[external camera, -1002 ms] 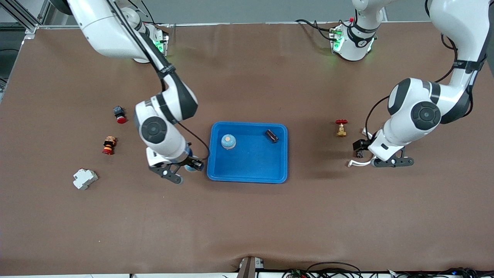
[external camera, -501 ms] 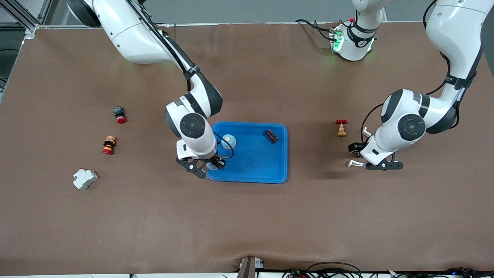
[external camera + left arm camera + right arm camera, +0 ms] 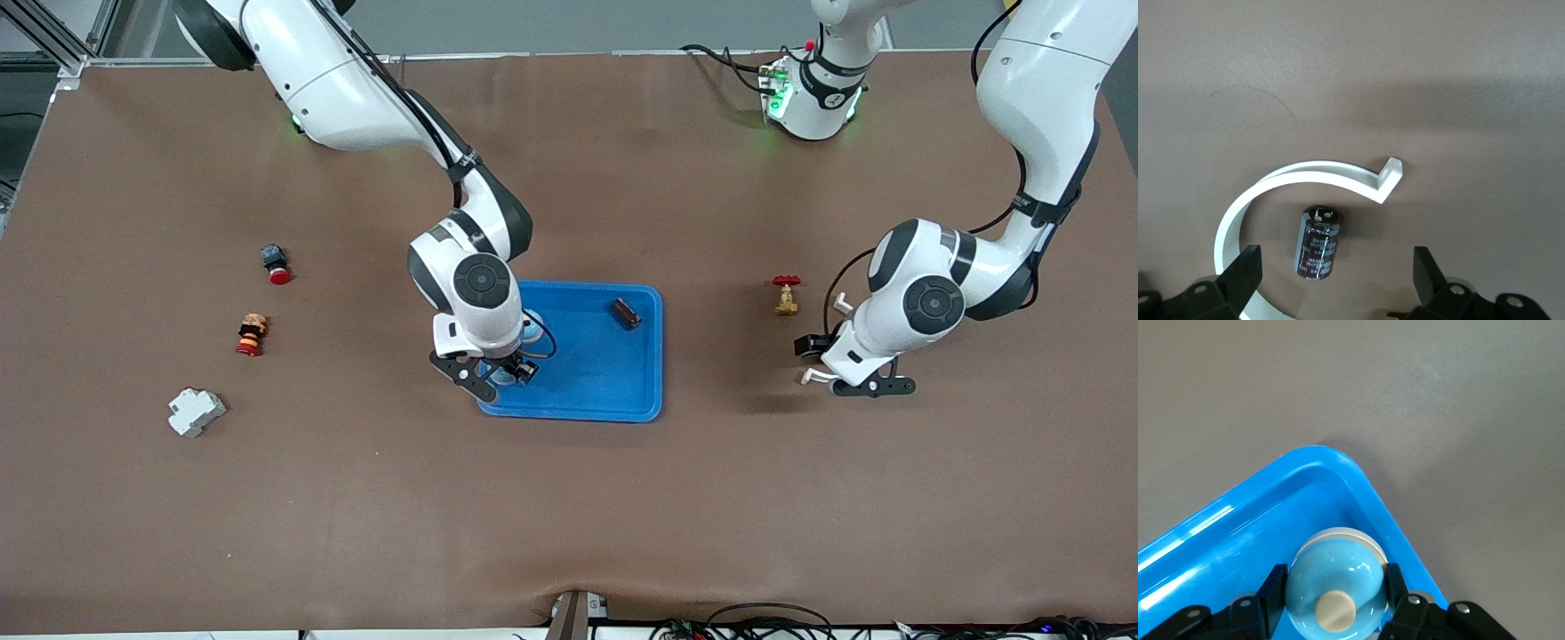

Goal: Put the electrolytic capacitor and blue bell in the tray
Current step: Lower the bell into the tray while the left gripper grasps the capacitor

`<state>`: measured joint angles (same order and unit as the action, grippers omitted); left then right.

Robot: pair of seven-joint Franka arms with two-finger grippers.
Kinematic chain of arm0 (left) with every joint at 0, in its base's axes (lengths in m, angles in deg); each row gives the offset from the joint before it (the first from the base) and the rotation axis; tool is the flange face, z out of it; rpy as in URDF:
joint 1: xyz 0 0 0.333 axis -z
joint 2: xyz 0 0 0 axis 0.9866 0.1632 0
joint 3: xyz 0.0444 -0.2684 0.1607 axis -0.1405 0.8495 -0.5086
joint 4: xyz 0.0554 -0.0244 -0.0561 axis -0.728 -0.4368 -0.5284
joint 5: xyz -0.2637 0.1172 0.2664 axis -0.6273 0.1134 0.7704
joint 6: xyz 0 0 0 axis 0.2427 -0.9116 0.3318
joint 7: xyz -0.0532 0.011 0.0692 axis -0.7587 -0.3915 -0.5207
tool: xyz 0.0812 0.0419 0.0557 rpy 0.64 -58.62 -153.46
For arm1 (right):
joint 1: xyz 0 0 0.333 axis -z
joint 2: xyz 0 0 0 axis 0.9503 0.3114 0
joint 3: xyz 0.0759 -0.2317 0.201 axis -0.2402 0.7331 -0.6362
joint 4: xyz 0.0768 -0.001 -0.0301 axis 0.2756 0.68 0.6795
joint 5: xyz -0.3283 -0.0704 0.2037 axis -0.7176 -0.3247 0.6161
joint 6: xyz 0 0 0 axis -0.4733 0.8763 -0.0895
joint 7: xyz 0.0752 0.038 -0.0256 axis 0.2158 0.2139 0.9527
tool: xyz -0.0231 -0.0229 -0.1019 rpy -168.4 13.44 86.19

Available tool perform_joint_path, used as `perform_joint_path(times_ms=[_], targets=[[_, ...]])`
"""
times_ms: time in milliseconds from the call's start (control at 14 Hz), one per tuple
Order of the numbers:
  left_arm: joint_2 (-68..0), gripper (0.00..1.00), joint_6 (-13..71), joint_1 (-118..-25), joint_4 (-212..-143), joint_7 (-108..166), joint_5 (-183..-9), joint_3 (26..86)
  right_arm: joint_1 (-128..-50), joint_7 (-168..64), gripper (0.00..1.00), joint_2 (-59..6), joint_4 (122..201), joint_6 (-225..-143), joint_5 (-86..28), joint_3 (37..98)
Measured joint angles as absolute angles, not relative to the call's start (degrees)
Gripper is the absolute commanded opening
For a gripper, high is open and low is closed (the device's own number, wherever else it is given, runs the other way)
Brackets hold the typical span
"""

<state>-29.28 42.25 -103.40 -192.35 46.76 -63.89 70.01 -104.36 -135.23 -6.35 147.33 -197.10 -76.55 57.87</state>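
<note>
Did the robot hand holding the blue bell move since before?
Yes. The right gripper, shut on a blue bell, went from the bare table beside the tray to over the tray's corner, toward the left arm's end.

This looks like a robot lab. Two big white robot arms (image 3: 356,89) stand at one edge of a wide worktop (image 3: 569,516) covered with a plain brown mat. Green lights glow on one arm's base (image 3: 805,93). Bundles of cables (image 3: 756,622) hang at the edge nearest the front camera, and a metal frame (image 3: 53,36) stands at one corner. Small machine parts lie about, like a red-handled brass valve (image 3: 786,295) and a grey switch block (image 3: 196,412).
</note>
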Motion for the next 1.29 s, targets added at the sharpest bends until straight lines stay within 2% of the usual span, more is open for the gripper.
perform_joint_path(times_ms=[788, 859, 931, 1074, 1289], targets=[[-26.2, 1.0, 42.7, -103.8, -192.4, 46.8, -62.5, 68.8, -106.9, -141.9, 0.0, -0.8, 142.5, -199.3, -78.9, 57.9], [-26.1, 0.95, 42.7, -103.9, -192.4, 46.9, -61.8, 68.8, -106.9, -141.9, 0.0, -0.8, 142.4, -199.3, -78.9, 57.9], [-26.0, 0.83, 42.7, -104.0, -192.4, 47.0, -61.6, 68.8, -106.9, -141.9, 0.0, -0.8, 142.3, -199.3, -79.1, 57.9], [-25.8, 0.77, 42.7, -104.0, -192.4, 47.5, -61.6, 68.8, -107.0, -142.1, 0.0, -0.7, 142.2, -199.3, -79.7, 57.9], [-25.7, 0.52, 42.8, -103.9, -192.4, 49.0, -61.5, 68.8, -107.0, -142.1, 0.0, -0.6, 142.1, -199.3, -80.3, 57.9]])
